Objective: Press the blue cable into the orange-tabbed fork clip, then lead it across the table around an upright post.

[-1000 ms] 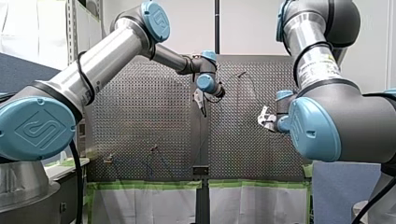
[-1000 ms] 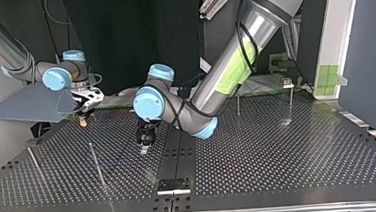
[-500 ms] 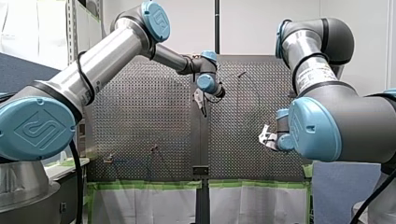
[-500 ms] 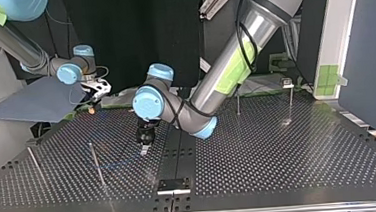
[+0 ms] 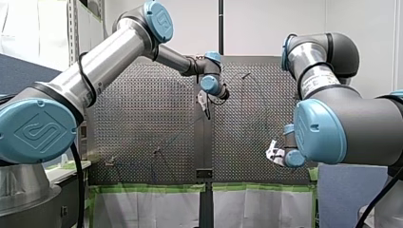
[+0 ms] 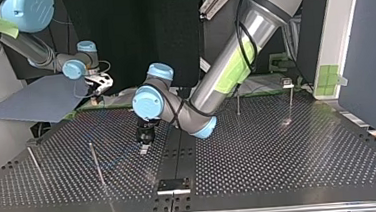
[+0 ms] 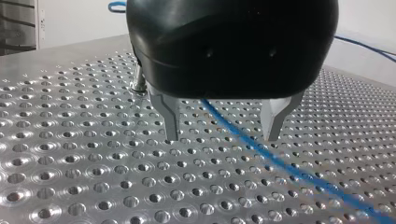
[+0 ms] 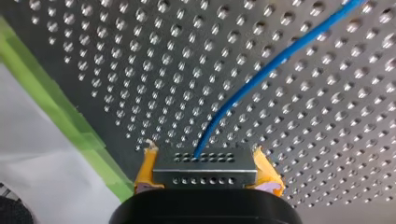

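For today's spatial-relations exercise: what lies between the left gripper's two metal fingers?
The blue cable runs across the perforated table between my left gripper's open fingers, touching neither; the left wrist view shows it.

My left arm (image 5: 104, 57) reaching in toward middle, wrist bending down. My left gripper (image 7: 222, 137) pointing down, hovering low, metal fingers (image 7: 170, 116) standing apart, blue cable (image 7: 280, 164) passing between them, unclamped. My right arm (image 6: 26, 44) hanging raised at top view's left, near far edge. My right gripper (image 8: 205, 173) pinching blue cable between yellow pads (image 8: 145, 170).
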Controlling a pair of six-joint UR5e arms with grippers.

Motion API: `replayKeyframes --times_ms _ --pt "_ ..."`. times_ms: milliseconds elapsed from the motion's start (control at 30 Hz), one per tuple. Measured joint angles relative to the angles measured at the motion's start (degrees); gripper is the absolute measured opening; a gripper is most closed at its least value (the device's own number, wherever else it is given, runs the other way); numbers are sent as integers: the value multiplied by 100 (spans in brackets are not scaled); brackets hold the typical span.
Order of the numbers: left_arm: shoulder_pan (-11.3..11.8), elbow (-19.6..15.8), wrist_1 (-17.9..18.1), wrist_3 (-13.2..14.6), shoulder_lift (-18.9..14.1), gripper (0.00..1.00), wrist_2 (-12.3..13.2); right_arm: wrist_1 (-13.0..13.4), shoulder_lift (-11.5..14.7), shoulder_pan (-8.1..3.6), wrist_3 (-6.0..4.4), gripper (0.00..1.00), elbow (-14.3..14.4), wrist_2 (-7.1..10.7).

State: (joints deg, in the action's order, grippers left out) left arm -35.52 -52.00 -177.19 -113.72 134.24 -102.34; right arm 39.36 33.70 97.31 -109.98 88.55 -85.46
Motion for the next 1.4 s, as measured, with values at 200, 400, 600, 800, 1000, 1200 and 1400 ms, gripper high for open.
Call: replayKeyframes --times_ms 200,400,600,800,1000,1200,1400 --pt "0 3 -1 0 0 86 7 37 -51 -60 6 0 0 0" --pt "-3 5 -1 0 0 86 9 132 -206 -118 3 0 -10 3" --pt "-14 5 -6 0 -1 86 9 201 -274 -157 -6 0 -13 6" --pt "-25 4 -9 0 -1 86 9 296 -308 -188 -9 0 -15 6" --pt "-29 4 -9 0 -2 86 8 374 -340 -206 0 0 -17 3" --pt "-46 4 -63 -35 -4 86 8 317 -500 -259 6 0 -159 4" --pt "-95 4 -298 -96 -5 91 5 176 -718 -291 47 0 -301 -29"
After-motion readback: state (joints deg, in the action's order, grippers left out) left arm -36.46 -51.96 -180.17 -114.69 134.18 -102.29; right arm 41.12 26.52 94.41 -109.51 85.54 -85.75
